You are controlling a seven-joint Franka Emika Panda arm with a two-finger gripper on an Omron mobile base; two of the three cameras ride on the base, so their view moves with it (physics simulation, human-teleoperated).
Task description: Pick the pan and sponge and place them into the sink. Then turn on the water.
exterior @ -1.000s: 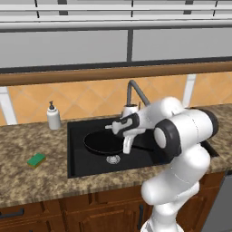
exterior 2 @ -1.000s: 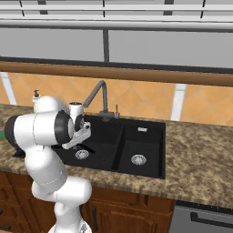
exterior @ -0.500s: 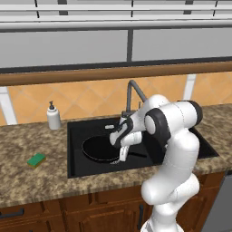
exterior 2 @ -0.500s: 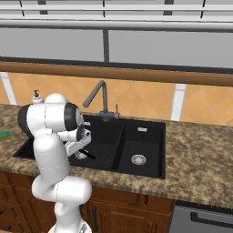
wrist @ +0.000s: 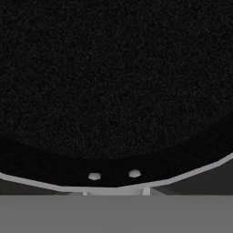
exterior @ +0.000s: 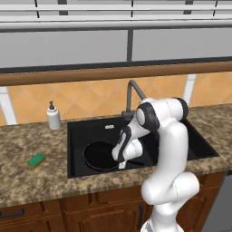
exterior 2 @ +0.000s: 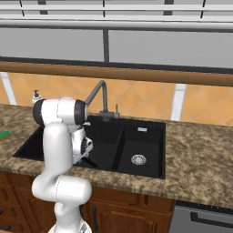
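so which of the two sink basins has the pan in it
The larger basin, on the soap-bottle side of the sink. The pan sits low in it, with the claw at its edge; the smaller basin holds just its silver drain.

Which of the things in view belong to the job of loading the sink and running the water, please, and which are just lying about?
Belonging to the job:
- pan, in the large basin
- sponge, on the counter left of the sink
- sink
- faucet

Just lying about:
- soap dispenser, by the backsplash
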